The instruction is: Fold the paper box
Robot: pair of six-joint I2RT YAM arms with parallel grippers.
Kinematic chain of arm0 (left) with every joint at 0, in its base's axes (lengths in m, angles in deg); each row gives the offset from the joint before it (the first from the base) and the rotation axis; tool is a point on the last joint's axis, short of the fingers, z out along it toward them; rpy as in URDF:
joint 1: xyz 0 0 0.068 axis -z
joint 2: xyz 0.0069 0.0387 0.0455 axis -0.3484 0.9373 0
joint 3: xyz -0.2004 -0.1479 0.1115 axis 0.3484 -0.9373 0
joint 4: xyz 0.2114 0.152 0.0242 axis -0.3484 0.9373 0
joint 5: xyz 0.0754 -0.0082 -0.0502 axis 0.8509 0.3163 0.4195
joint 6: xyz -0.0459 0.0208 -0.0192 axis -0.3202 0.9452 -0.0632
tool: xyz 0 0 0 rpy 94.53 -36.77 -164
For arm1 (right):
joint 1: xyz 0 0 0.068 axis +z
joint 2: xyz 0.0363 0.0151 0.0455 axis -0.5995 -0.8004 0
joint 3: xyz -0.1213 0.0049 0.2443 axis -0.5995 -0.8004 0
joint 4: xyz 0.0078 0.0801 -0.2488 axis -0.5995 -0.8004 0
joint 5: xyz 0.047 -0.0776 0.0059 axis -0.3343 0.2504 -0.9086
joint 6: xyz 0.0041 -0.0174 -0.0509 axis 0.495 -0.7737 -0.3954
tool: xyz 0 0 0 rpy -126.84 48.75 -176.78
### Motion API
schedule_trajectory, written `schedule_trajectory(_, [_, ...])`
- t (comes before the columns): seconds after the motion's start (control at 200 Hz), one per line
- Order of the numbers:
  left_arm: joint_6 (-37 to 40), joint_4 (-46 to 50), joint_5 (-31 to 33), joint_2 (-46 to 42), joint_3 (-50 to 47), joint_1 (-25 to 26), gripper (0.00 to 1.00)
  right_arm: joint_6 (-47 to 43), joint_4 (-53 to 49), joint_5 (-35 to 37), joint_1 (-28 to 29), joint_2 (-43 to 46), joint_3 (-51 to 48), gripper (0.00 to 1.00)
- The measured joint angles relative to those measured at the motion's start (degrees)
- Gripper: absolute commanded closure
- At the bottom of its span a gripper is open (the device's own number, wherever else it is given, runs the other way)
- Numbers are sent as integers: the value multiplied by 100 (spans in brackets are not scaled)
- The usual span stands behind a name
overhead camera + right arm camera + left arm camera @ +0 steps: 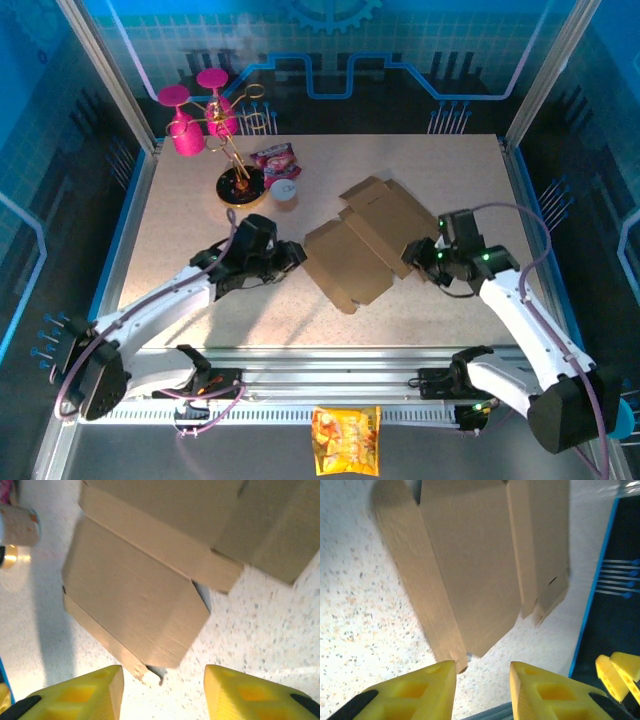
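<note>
Two units, the left gripper (pixel 295 255) and the right gripper (pixel 412 255), stood parted and empty at opposite edges of the flat paper box (pixel 365 240) mid-bench (pixel 450 170). Risk: closing too shallow could have slid the sheet or crushed a flap.

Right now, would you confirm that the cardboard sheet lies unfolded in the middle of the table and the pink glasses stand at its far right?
Not quite: the pink glasses stand at the far left of the table, as the top external view shows. The cardboard sheet does lie unfolded in the middle.
</note>
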Motion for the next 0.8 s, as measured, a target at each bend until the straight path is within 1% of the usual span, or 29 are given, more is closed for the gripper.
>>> schedule_trajectory(0.095, [-127,-107,-59,570,4,87,66,498,535,-330,2,186,-710,49])
schedule_trajectory(0.205, [-219,-216,-101,1099,11,81,66,1038,1259,-623,28,129,-1379,53])
schedule_trajectory(0.275, [-258,-236,-151,1362,90,72,65,1222,1541,-745,81,-20,-1523,57])
schedule_trajectory(0.38, [-295,-310,-225,1550,229,2,58,1329,1917,-881,179,-365,-1475,60])
schedule_trajectory(0.565, [-319,-573,-413,1604,236,-393,51,1235,2321,-1043,264,-1261,-1062,64])
schedule_trajectory(0.65, [-319,-734,-494,1674,234,-507,50,1123,2361,-1075,262,-1700,-704,65])
schedule_trajectory(0.75, [-343,-907,-592,1814,234,-520,50,911,2306,-1093,214,-2035,-243,65])
schedule_trajectory(0.8, [-413,-981,-649,1888,234,-514,50,745,2227,-1091,101,-2092,-2,63])
